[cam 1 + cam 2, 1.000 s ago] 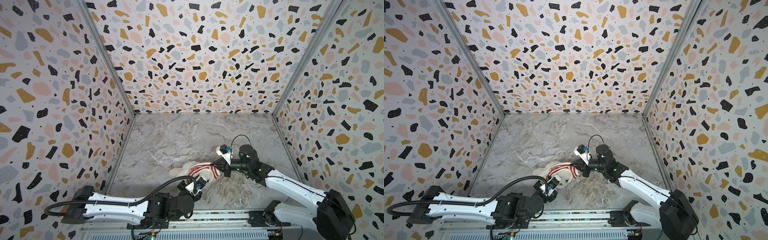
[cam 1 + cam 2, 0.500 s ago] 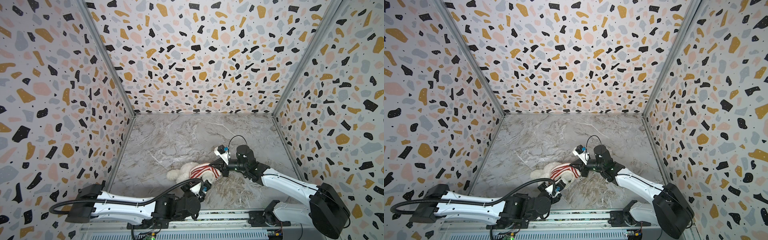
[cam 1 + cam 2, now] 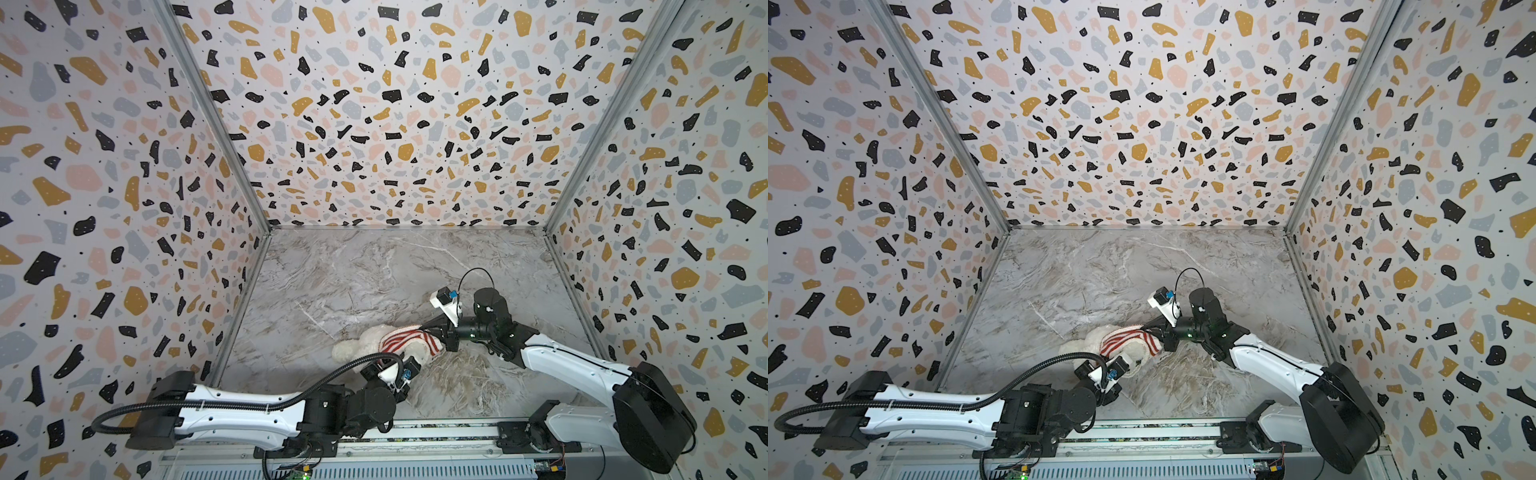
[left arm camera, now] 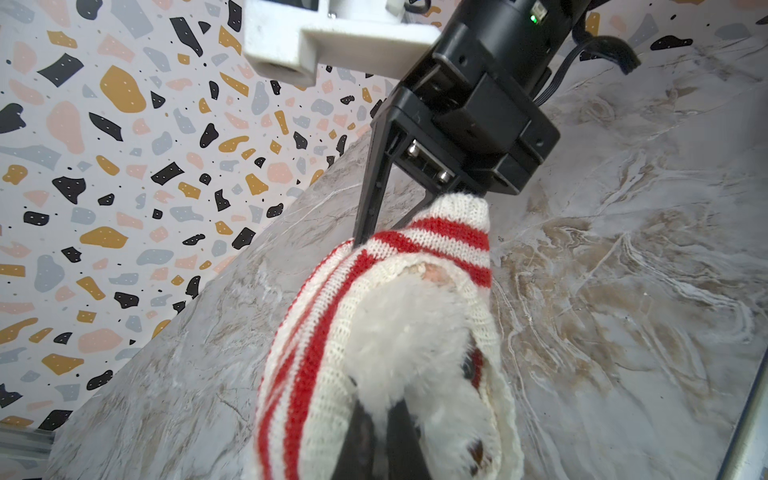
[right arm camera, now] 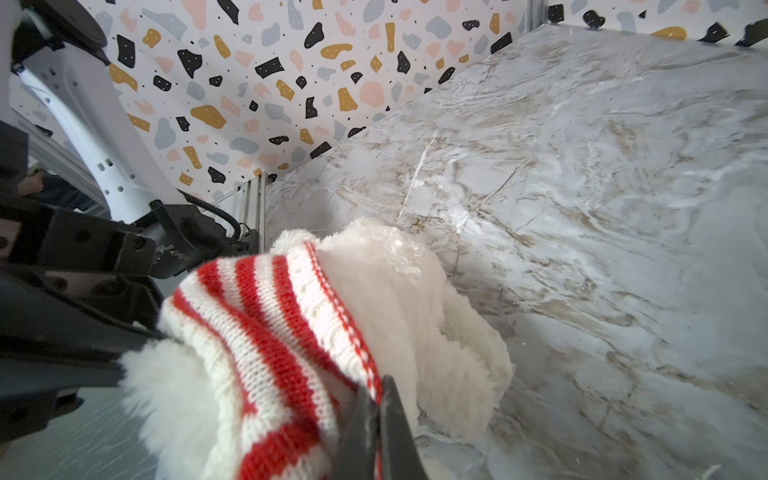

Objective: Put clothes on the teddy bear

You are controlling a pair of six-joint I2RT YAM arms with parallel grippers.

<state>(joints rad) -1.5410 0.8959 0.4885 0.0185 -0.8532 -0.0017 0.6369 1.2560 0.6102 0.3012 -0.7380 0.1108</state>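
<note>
**Step in hand:** drawing the striped knit sweater (image 3: 409,341) over the teddy bear (image 3: 353,348).

**Position:** the bear is held above the marble tabletop (image 3: 374,270), near the front edge, between the two arms. The sweater covers part of the bear. White fur shows uncovered at both ends of it.

**Right gripper** (image 5: 378,409): jaws together, clamped on the sweater's hem.

**Left gripper** (image 4: 380,417): jaws pinched on the bear's fur at the sweater's opening. It appears to anchor the bear.

**Next move, as judged:**
- Let go of the hem with the right gripper while the left gripper holds the bear fixed.
- Apply tension gradually at the next pull. The knit stretches, and the grip on the fur can slip.

Which end of the bear sits inside the sweater cannot be told with certainty
</note>
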